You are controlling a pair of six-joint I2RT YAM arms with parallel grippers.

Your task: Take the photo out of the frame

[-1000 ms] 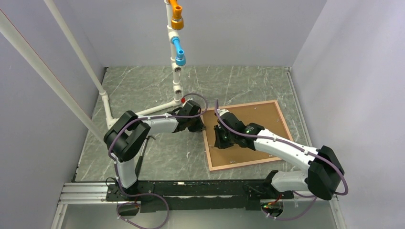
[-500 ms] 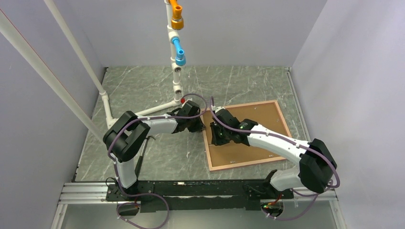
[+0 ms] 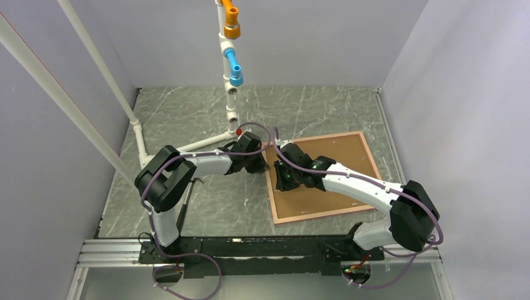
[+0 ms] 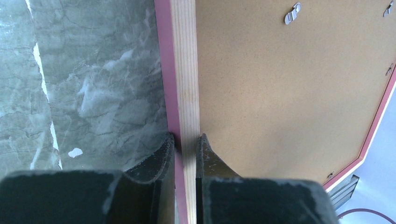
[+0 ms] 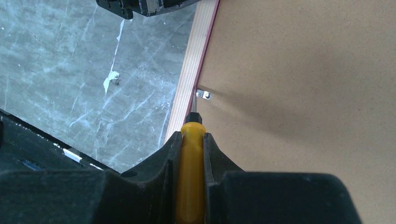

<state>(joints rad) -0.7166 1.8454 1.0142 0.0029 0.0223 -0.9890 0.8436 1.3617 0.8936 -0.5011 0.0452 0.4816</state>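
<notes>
A grey-green marbled bench (image 3: 187,112) fills the middle of the top view. A stand of white plastic pipe (image 3: 230,94), fitted with orange and blue couplings, is seen at upper centre. A rectangular picture frame of pale wood with a pink outer edge (image 4: 186,70) is laid back-up at centre right of the top view, slightly skewed. Its opening is covered by a plain brown fibreboard backing board (image 3: 344,156). The photo itself cannot be seen in any view; only the rear of the frame is shown.

The frame's left rail is clamped by the left pincer (image 4: 185,144) near the upper-left corner, with one finger on the pink outer edge and the other on the inner side against the board. A yellow-handled screwdriver (image 5: 190,177) is gripped by the right pincer (image 5: 191,140), closed on the handle. The thin metal tip is placed at a small silver retaining clip (image 5: 203,94) where board and left rail meet. Another such clip (image 4: 292,13) is seen at the top of the left wrist view.
</notes>
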